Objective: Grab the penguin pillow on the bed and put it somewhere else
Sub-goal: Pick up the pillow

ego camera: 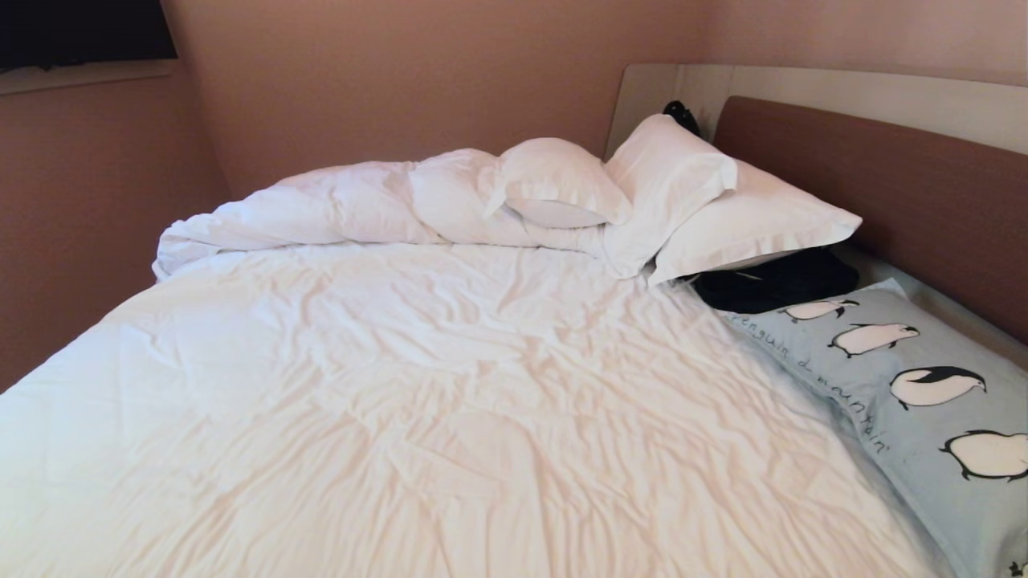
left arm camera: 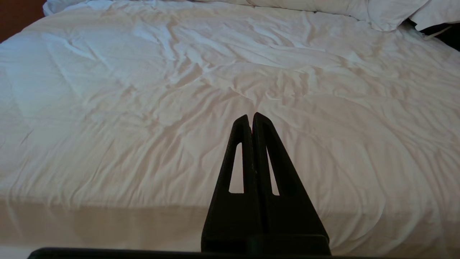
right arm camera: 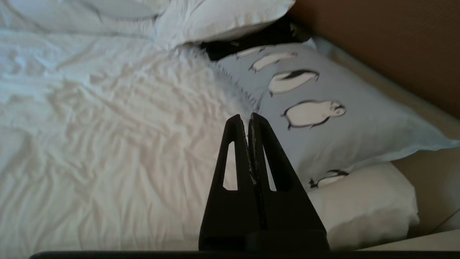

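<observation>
The penguin pillow [ego camera: 907, 401] is light blue with black-and-white penguins and lies at the right edge of the bed [ego camera: 401, 385], along the brown headboard. In the right wrist view the same penguin pillow [right arm camera: 323, 118] lies just ahead and to one side of my right gripper [right arm camera: 248, 116], which is shut and empty, off the fabric. My left gripper [left arm camera: 250, 116] is shut too, with nothing in it, over the near edge of the bare white sheet [left arm camera: 179, 90]. Neither arm shows in the head view.
White pillows [ego camera: 723, 209] and a bunched duvet [ego camera: 337, 205] are piled at the far side. A black clothing bundle [ego camera: 775, 285] lies between them and the penguin pillow. A plain white pillow [right arm camera: 366, 205] sits under the penguin pillow's near end. The headboard [ego camera: 899, 185] bounds the right.
</observation>
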